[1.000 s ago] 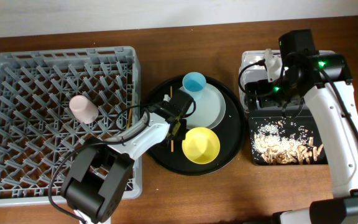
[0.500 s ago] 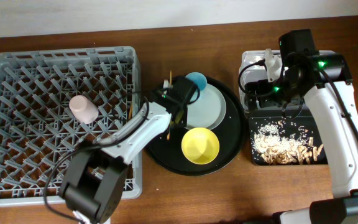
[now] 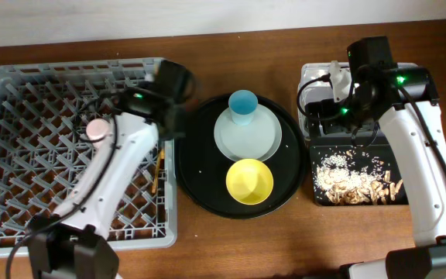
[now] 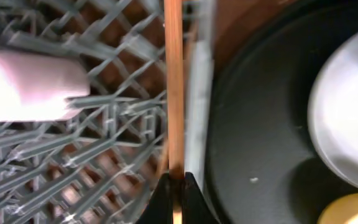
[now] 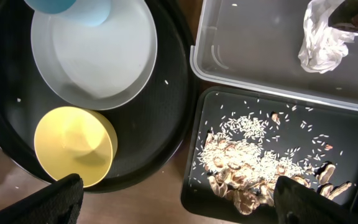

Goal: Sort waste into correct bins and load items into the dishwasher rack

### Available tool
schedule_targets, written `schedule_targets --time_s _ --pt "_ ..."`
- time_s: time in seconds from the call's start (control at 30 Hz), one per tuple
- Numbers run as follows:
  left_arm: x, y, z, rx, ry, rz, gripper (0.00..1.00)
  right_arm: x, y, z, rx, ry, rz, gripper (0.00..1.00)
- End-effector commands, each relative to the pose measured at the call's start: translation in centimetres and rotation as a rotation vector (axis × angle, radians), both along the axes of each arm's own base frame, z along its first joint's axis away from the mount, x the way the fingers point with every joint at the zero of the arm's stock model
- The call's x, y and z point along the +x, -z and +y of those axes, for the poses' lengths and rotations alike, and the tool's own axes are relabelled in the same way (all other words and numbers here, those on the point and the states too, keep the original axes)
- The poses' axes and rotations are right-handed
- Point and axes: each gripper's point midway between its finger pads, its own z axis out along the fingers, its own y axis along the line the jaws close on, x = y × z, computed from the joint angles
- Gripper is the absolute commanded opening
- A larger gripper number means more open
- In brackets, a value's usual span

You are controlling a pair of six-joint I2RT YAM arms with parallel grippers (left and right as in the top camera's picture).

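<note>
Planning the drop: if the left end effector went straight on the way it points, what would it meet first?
Likely the dishwasher rack, near its right wall; the left end effector, shut on a chopstick, points down there, depth unclear.

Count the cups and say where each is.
2: the pink cup lies in the dishwasher rack; the light blue cup stands at the grey plate's edge. None looks hidden.
</note>
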Motion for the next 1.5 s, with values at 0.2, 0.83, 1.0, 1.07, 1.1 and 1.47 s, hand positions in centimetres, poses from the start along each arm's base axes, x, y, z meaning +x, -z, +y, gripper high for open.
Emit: schedule_targets --time_s 0.2,0.83,1.0,1.07,1.1,1.47 --pt "-1.5 3.9 2.2 -0.016 -0.007 0.101 0.01 -0.1 -0.5 0.4 0.01 -0.006 -0.012 0.99" --pt "-4.2 0.2 -6.1 -0.389 0.184 0.135 0.6 -0.1 -0.5 0.4 0.01 -0.006 -0.012 0.99" --pt "-7.8 0.3 -12.3 -0.374 0.393 0.167 0.6 -0.1 -0.5 0.4 0.01 -0.006 -0.012 0.99" --pt "-8.7 0.5 -14.0 -0.321 0.458 0.143 0.56 -0.1 -0.5 0.4 0.01 -0.006 -0.012 0.99" --pt "-9.3 0.6 -14.8 -0.29 0.492 0.132 0.56 -0.1 -0.5 0.4 0.01 -0.006 -0.012 0.99" --pt "-13.8 4.5 -22.3 -0.251 0.697 0.184 0.46 -0.1 -0.5 0.4 0.01 -0.006 -0.012 0.99"
